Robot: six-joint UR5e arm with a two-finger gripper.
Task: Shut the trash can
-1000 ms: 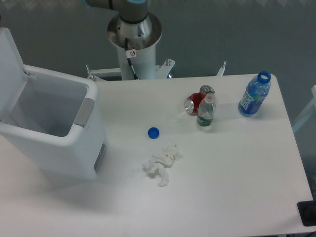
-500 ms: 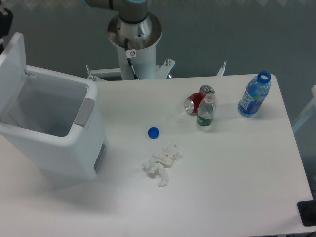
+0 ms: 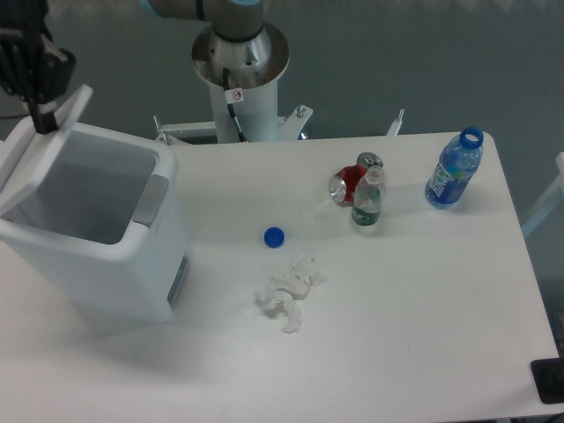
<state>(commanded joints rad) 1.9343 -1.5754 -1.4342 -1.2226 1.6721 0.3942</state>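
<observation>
So your trash can [image 3: 97, 231] sits at the desk's [image 3: 414, 308] left edge, lid [image 3: 44, 141] tilted up, latch facing right, gripper [image 3: 37, 110] on the lid, can't tell its opening

A blue cap [image 3: 274, 236] is lying near crumpled tissue [image 3: 287, 292], a red can [image 3: 351, 181] is touching a small bottle [image 3: 367, 199], and a blue bottle [image 3: 455, 169] is standing apart.

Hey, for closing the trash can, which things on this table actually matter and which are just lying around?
Part of the job:
- large white boxy plastic trash can
- its flat white hinged lid, still raised
- dark robot hand at the lid

Just lying about:
- blue bottle cap
- crumpled white tissue
- red can
- small clear bottle
- blue capped bottle
</observation>
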